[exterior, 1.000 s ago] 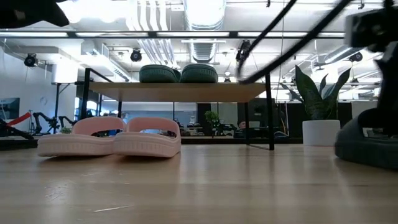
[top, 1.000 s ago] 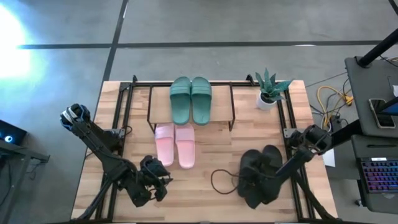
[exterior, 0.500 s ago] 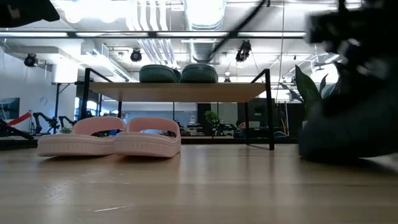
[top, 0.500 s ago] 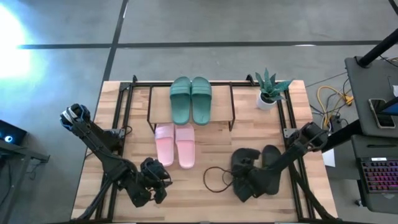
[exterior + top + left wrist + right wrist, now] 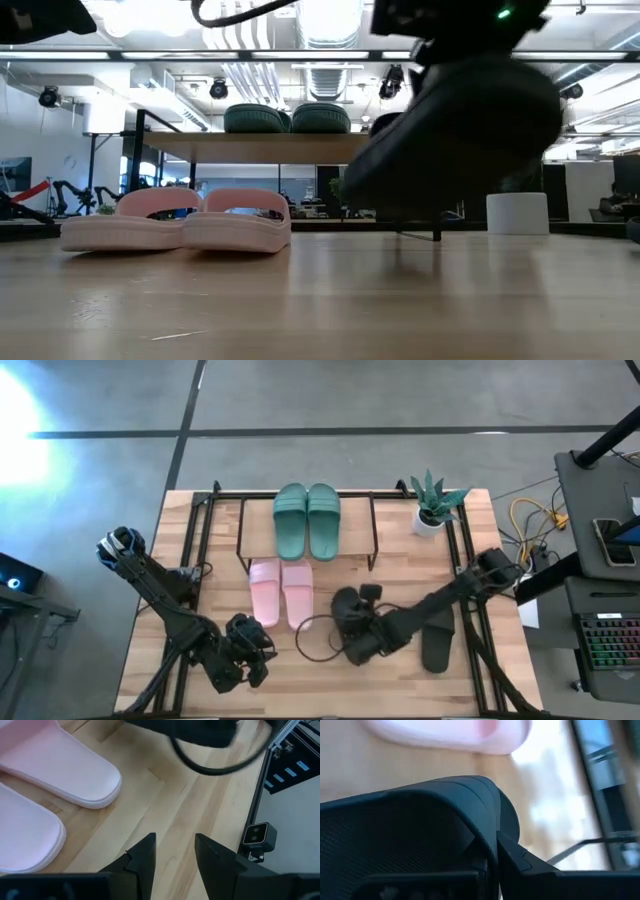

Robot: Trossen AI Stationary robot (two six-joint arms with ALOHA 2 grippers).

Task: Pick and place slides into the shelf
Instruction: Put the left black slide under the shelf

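Note:
A dark green pair of slides [image 5: 307, 520] rests soles down on the shelf's top board [image 5: 290, 148]. In front of the shelf, a pink pair [image 5: 281, 592] lies flat on the table. My right gripper [image 5: 352, 622] is shut on one black slide [image 5: 460, 130] near the table's middle, right of the pink pair. The other black slide [image 5: 437, 641] lies flat on the table toward the right. My left gripper [image 5: 174, 857] hovers open near the front left, just in front of the pink slides, with nothing between its fingers. My right gripper pinches the black slide's wide strap at its edge [image 5: 487, 827] between its two fingers [image 5: 520, 862]. The arm comes from the table's right, slanting down. The slide is lifted clear of the table and tilted, one end lower than the other.
A potted plant [image 5: 437, 506] stands at the far right corner beside the shelf's black wire frame [image 5: 375, 532]. A dark cable loop [image 5: 315, 640] hangs from the right arm near the pink slides. Bare wood lies along the front edge.
My right gripper has moved toward the table's left, to the pink slides, carrying one black slide up and clear of the table. The slide has tipped. The other black slide stays on the table at the right.

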